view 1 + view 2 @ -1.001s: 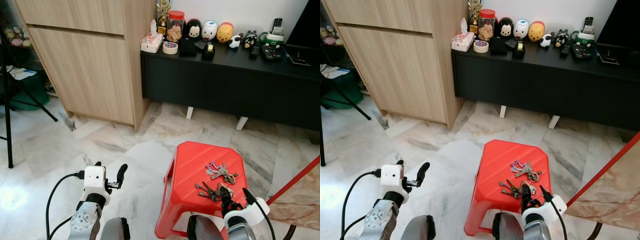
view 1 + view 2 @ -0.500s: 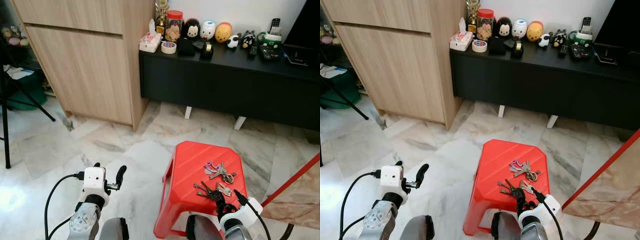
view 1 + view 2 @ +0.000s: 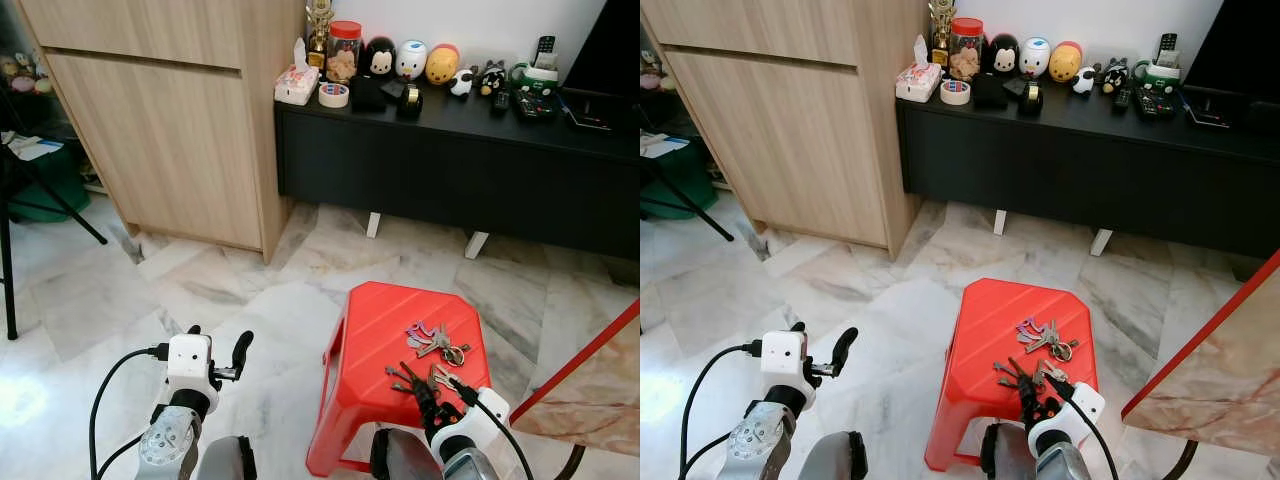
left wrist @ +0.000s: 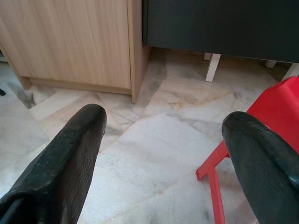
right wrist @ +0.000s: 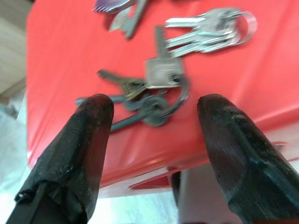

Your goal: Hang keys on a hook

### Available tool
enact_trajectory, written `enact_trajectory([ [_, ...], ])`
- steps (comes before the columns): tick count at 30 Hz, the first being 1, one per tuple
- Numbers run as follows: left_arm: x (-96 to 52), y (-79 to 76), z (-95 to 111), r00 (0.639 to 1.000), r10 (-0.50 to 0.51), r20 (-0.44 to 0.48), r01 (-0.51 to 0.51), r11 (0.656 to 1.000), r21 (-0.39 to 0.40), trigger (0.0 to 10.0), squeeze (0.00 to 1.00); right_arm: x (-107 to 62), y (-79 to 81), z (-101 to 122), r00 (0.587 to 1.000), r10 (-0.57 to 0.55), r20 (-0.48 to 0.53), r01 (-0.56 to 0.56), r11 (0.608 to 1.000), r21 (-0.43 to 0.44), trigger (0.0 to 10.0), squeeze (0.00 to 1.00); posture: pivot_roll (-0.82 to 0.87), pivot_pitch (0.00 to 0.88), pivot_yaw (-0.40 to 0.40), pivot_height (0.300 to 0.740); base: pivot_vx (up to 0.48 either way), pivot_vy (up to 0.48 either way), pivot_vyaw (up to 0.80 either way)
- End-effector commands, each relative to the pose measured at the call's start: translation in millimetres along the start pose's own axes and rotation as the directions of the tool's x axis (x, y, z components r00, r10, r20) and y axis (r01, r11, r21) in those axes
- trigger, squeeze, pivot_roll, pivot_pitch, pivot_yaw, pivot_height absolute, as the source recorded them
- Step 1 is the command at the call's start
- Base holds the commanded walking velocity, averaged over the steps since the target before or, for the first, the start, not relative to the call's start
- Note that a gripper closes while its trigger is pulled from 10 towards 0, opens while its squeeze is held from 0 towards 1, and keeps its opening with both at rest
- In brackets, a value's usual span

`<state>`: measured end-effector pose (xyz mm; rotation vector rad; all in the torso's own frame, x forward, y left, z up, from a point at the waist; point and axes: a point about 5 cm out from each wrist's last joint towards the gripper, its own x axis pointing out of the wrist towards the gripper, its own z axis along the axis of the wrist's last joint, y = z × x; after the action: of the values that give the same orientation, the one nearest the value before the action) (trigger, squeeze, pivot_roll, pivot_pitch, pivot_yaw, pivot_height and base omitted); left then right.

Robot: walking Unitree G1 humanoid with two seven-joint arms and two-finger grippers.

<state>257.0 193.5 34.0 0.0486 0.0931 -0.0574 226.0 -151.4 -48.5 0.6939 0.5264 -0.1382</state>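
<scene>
Right claw: the right claw (image 5: 152,135) sits low over the near edge of the red plastic stool (image 3: 375,345), its two black fingers (image 5: 91,140) spread apart and grasping nothing, one on either side of the dark bunch of keys on a ring (image 5: 149,95), which lies just ahead of the tips.
Left claw: the left claw (image 4: 161,154) is held out over the pale marble floor (image 3: 110,300), to the left of the stool, fingers wide apart and empty (its white wrist block points forward).
Keys: three bunches lie on the stool top towards its right side; the dark bunch is nearer the robot, the second bunch of silver keys with a purple tag (image 3: 437,340) lies just beyond it, close but apart.
Edges: the dark bunch rests near the stool's front edge; the stool's right edge is close to a slanted red-edged board (image 3: 590,375).
Open room: bare floor spreads between the stool, the light wooden cabinet (image 3: 170,120) and the long black low sideboard (image 3: 450,160) (its top is crowded with small toys and jars).
Far left: black tripod legs (image 3: 40,200) stand on the floor.
</scene>
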Motion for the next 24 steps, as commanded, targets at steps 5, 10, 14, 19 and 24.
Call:
enact_trajectory([
  [5,-2.8,-4.6,-6,1.000,-0.010,-0.016,0.010,1.000,0.000,10.0,0.00,0.9,3.8,-5,0.999,0.017,-0.026,-0.018,1.000,-0.009,10.0,0.00,0.08,0.037,-0.081,0.597,0.000,0.000,0.00],
  [10,-2.3,-4.4,-5,1.000,-0.006,-0.014,0.006,1.000,-0.001,10.0,0.00,-0.6,-4.6,-8,0.999,-0.026,-0.043,0.026,1.000,-0.013,10.0,0.00,0.08,0.042,-0.082,0.597,0.000,0.000,0.00],
  [14,-2.4,-5.2,-5,1.000,-0.005,-0.011,0.005,1.000,0.000,10.0,0.00,-2.1,-12.0,-7,0.997,-0.062,-0.041,0.062,0.998,-0.005,10.0,0.00,0.08,0.047,-0.084,0.597,0.000,0.000,0.00],
  [19,-3.4,-6.1,-6,1.000,-0.019,-0.014,0.019,1.000,0.024,10.0,0.00,-2.6,-15.9,-6,0.996,-0.078,-0.034,0.078,0.997,0.000,10.0,0.00,0.08,0.052,-0.084,0.597,0.000,0.000,0.00],
  [24,-3.2,-5.7,-6,1.000,-0.014,-0.012,0.014,1.000,0.018,10.0,0.00,-2.6,-16.2,-5,0.997,-0.078,-0.012,0.079,0.997,0.028,10.0,0.00,0.08,0.056,-0.081,0.597,0.000,0.000,0.00],
])
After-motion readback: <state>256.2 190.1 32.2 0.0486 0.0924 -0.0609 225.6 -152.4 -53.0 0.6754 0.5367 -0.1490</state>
